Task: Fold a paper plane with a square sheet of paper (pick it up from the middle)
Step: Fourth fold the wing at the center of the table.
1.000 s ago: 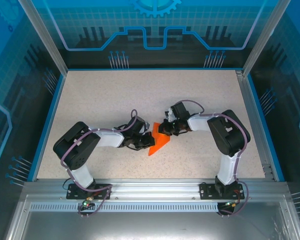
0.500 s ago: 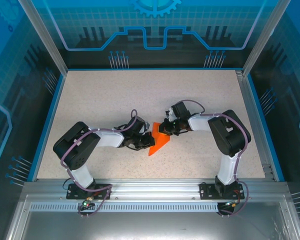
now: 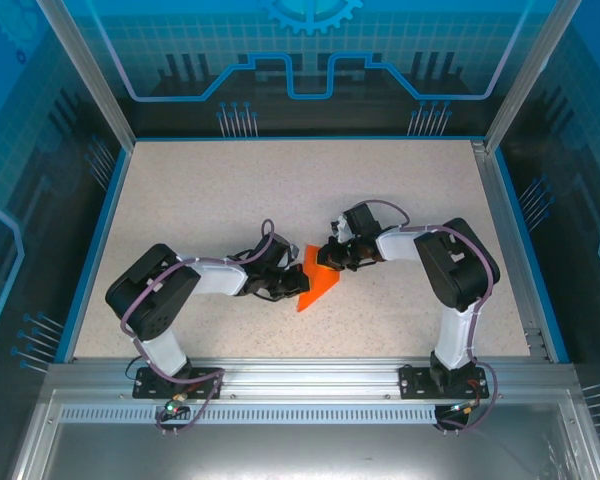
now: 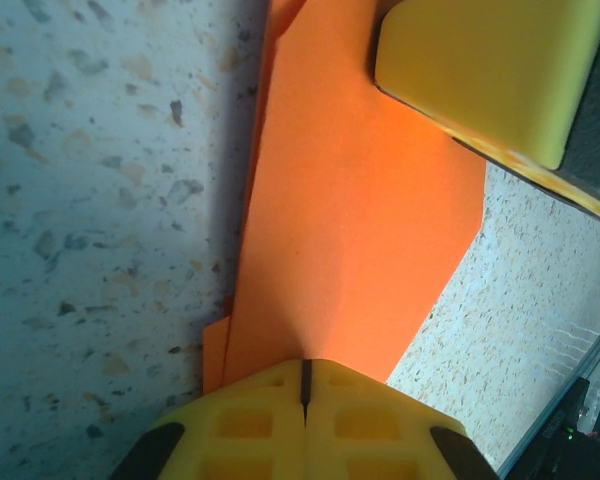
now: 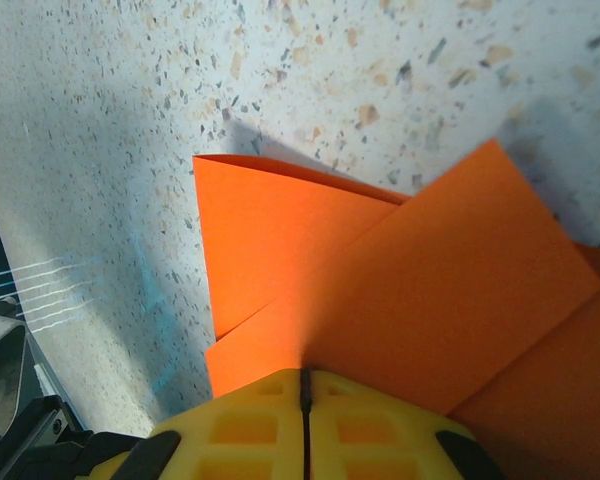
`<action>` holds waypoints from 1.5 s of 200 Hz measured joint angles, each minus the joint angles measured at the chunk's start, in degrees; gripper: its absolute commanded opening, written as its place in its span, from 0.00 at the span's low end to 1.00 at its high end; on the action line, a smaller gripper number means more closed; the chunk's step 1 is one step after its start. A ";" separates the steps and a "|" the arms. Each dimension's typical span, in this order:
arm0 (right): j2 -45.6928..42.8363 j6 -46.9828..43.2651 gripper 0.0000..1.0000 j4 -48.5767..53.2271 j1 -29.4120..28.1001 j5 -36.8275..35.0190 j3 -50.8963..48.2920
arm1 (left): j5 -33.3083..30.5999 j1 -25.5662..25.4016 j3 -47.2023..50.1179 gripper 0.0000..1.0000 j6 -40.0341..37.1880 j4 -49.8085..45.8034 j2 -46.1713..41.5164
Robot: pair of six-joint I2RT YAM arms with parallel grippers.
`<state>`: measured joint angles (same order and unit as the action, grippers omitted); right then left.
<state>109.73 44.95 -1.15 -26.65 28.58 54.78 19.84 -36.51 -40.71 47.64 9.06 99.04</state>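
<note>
Clenching the left claw [image 3: 284, 284] fully, yellow pads [image 4: 250, 420] meeting along a thin dark seam, and resting its tips on the left side of the folded orange paper [image 3: 316, 284]; unable to tell about any layer nipped inside that seam. Clenching the right claw [image 3: 331, 259] just as tightly, pads [image 5: 370, 425] closing to a hairline, and bearing on the paper's far, wider end, onto a folded flap lying slantwise over a lower layer in the right wrist view. Reaching in from opposite sides and bringing both claws close together, with the paper between them. Showing one of the right claw's yellow fingers [image 4: 480, 70] over a corner of the paper in the left wrist view, touching it or hovering just above, impossible to say which. Lying flat on the speckled table [image 3: 200, 190] near its middle, somewhat closer to the near edge than to the far edge. Tapering to a point aimed at the near edge, leaning slightly toward the near left corner, wide end toward the far edge. Running its long axis from far to near, tilting a little off square with the table's side edges.
</note>
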 measured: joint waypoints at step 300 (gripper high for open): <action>-0.20 -0.61 0.06 0.50 -0.39 -1.14 -0.09 | 7.02 1.46 -7.78 0.23 15.23 -1.60 5.99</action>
<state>109.54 44.34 -0.64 -27.05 27.44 54.70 26.85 -35.05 -48.49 62.87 7.46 105.03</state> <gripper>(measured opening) 0.066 0.222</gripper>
